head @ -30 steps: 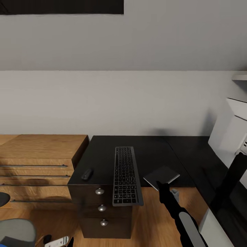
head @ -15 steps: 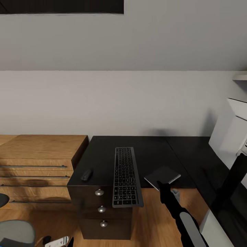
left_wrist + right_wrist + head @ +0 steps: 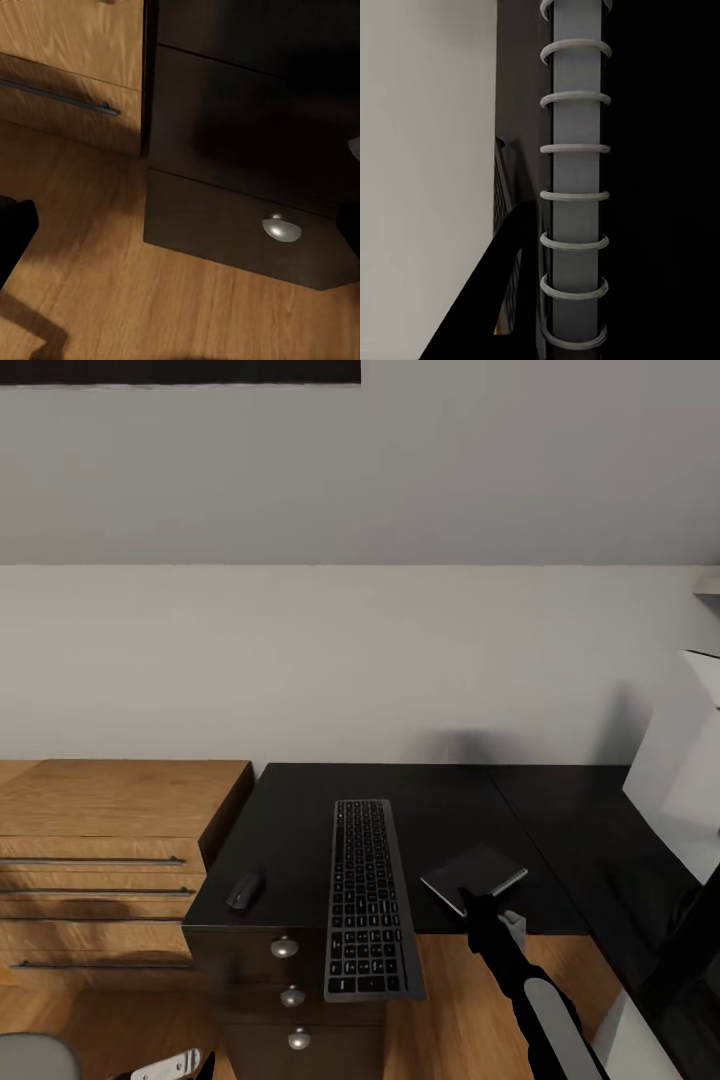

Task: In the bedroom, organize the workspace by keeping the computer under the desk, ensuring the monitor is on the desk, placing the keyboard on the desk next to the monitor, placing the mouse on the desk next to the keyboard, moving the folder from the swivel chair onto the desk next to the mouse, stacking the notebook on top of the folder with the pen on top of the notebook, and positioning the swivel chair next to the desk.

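The black-topped desk (image 3: 440, 800) carries the keyboard (image 3: 368, 895), lying lengthwise with its near end overhanging the front edge. The small dark mouse (image 3: 245, 888) lies to its left. My right gripper (image 3: 478, 905) is shut on the near edge of the dark notebook (image 3: 475, 872), which is held tilted over the desk's front edge right of the keyboard. The notebook's pale spiral-bound spine (image 3: 574, 172) shows up close in the right wrist view. The monitor's pale back (image 3: 685, 780) shows at the far right. My left gripper (image 3: 180, 232) hangs open low in front of the dark drawers.
A dark drawer pedestal with round silver knobs (image 3: 285, 947) sits under the desk's left end. A light wooden drawer unit (image 3: 100, 860) stands to its left. The swivel chair's grey upholstery (image 3: 30, 1058) peeks in at the bottom left corner, over the wooden floor (image 3: 112, 300).
The whole head view has shifted, so the camera moved. The right gripper still holds the notebook over the same part of the desk edge.
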Controlling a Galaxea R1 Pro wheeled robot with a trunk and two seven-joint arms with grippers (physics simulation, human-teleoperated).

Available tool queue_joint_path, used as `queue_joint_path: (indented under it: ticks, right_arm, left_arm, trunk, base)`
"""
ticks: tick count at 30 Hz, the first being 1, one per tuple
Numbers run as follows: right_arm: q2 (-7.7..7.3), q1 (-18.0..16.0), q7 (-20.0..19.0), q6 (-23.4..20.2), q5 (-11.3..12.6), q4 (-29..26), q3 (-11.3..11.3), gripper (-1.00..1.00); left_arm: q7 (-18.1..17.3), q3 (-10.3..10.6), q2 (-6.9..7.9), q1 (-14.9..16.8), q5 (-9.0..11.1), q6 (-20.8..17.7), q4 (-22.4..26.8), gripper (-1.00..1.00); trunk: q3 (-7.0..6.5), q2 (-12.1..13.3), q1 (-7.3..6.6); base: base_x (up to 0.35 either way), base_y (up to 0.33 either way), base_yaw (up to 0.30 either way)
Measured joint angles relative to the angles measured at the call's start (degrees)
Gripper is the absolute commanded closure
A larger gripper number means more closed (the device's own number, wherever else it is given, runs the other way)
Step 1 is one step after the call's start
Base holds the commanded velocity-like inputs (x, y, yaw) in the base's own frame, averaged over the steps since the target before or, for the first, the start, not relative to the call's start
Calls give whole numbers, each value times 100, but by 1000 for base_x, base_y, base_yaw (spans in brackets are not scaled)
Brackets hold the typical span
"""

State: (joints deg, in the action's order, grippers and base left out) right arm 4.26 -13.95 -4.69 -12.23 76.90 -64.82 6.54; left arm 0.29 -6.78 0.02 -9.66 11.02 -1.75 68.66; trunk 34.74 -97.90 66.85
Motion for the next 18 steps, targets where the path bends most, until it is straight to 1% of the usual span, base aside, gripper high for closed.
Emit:
queue_joint_path:
  ticks: [18]
  right_arm:
    - [1, -1, 7, 1, -2, -1, -6, 100]
  left_arm:
    - [-4, -4, 6, 0, 0, 0, 0, -100]
  trunk:
    - [0, 0, 0]
  base:
    - [2, 0, 0]
